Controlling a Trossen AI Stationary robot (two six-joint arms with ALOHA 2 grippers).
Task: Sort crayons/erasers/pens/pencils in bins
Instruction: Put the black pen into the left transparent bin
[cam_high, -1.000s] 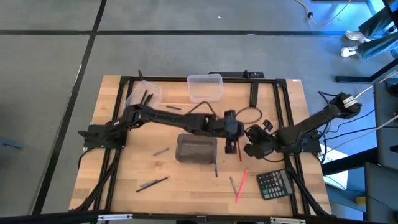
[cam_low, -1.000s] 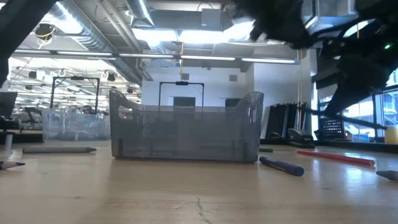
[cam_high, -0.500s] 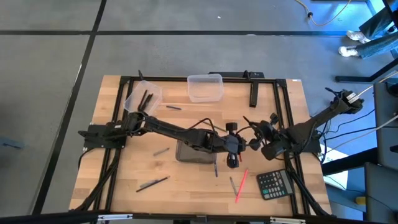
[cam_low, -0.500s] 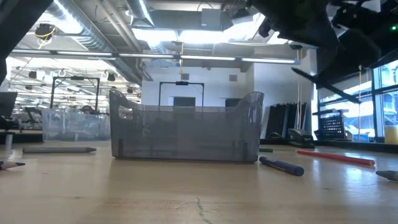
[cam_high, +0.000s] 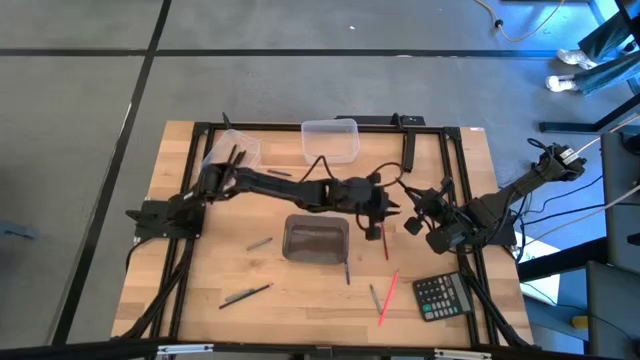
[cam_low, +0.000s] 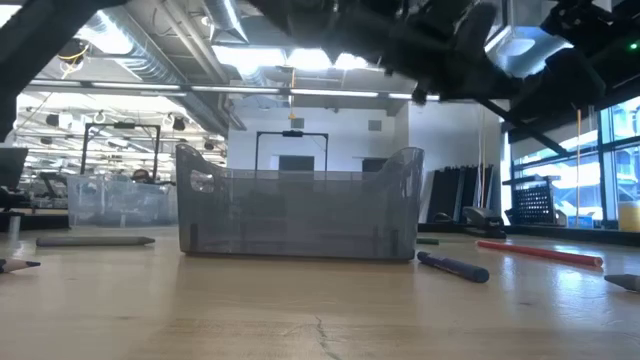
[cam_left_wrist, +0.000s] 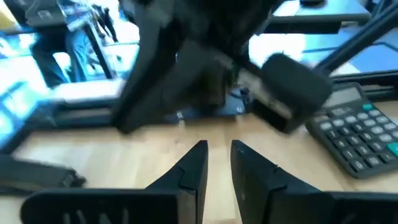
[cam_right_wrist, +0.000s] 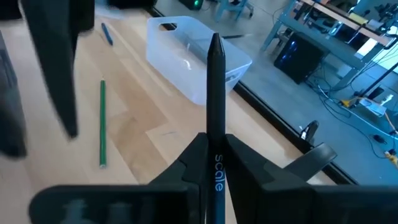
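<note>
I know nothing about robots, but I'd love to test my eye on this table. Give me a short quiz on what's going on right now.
1. Multiple choice: what is clamped in the right hand?
A. a black pen
B. a red crayon
C. an eraser
2. True or false: the calculator lies on the table, outside every bin.
3. Fill in: the table carries ___ bins.

Key
1. A
2. True
3. Three: the grey bin and two clear bins.
</note>
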